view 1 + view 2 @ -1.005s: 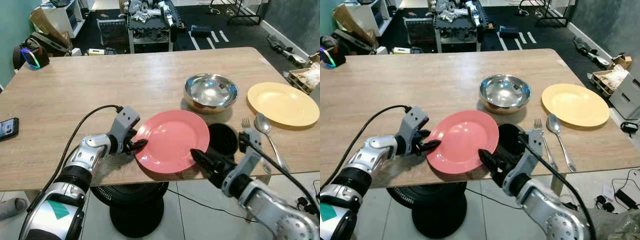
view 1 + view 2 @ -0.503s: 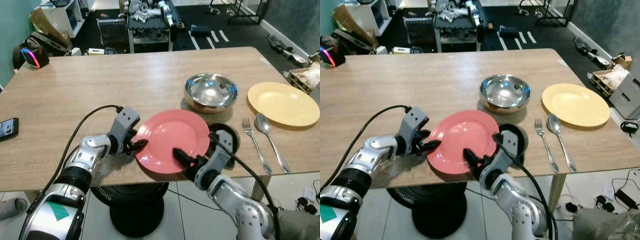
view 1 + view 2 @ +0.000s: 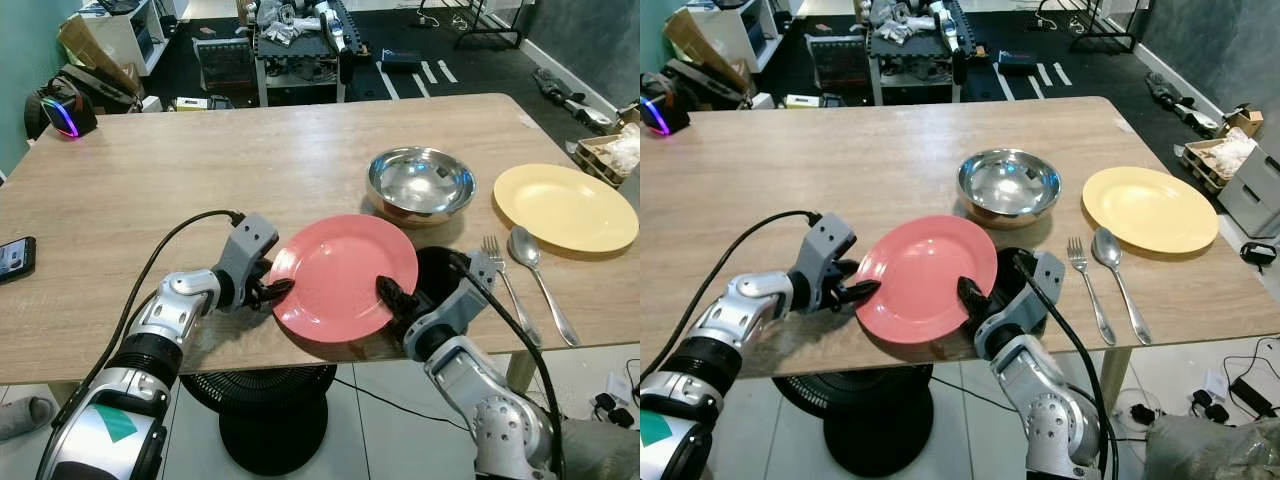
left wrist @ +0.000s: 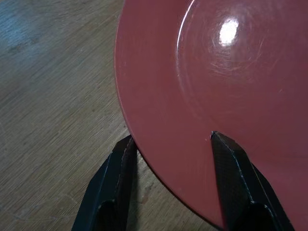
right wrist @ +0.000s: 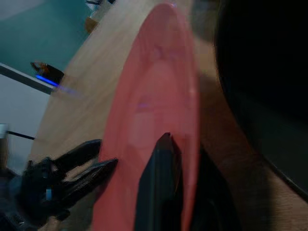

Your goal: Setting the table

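Over the last second the right tool [image 3: 388, 290] has shifted slightly and now pinches the right rim of the pink plate [image 3: 344, 277], while the left tool [image 3: 272, 290] keeps its pinch on the opposite rim. Held from both sides, the plate sits at the near edge beside the black dish [image 3: 445, 280], seemingly ready for repositioning.
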{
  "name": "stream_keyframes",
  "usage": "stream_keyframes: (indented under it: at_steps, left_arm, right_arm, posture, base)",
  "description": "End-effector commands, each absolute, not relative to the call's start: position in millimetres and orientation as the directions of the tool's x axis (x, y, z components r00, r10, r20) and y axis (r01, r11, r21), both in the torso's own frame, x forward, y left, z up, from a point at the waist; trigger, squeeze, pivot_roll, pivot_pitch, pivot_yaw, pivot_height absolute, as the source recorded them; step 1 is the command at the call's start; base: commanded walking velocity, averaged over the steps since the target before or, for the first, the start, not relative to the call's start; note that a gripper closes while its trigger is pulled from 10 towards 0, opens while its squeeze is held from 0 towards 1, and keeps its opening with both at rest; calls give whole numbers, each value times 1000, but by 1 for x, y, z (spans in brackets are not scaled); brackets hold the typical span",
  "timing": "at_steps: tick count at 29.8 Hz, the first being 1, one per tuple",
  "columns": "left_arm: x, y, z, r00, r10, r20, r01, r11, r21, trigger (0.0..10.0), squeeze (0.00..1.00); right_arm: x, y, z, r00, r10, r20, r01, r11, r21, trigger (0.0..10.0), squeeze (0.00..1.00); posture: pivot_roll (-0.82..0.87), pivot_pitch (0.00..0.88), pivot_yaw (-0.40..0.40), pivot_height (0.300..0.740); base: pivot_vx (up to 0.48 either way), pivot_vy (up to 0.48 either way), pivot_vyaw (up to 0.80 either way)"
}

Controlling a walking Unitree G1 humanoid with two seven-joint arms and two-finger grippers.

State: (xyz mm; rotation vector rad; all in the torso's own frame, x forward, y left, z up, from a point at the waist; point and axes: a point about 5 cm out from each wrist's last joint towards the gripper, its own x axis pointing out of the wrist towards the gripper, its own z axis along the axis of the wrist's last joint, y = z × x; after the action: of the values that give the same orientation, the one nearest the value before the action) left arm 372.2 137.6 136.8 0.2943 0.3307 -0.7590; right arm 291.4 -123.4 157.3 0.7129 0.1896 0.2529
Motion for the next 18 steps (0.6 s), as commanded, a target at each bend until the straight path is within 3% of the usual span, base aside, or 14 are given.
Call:
stream_keyframes:
  at_steps: [1,10,14,16,18]
  left_arm:
    - [339,146,66,517,-538,-666,731,683,16,10000,0]
    - [344,145,76,545,-552,-631,730,682,34,10000,0]
    - [355,135,128,649,-677,-348,737,673,64,10000,0]
    - [354,134,137,650,-695,-307,742,669,56,10000,0]
    - [346,131,180,645,-754,-121,764,642,70,10000,0]
  right_arm:
    - [284,-116,151,937,337,-95,-182,703,688,0,0]
    - [274,-109,156,904,423,-68,-263,673,692,0,0]
    - [266,-107,172,889,458,16,-345,647,679,0,0]
    - [264,-107,177,884,466,38,-367,640,676,0,0]
    - [258,-106,194,855,502,134,-456,601,656,0,0]
  posture:
    - [-158,138,116,740]
    - [-144,130,120,740]
    - [-132,123,132,740]
    - [-132,123,132,740]
    - [-120,112,138,740]
  base:
    - [0,0,0]
    - [0,0,0]
    - [0,0,0]
    - [0,0,0]
    - [0,0,0]
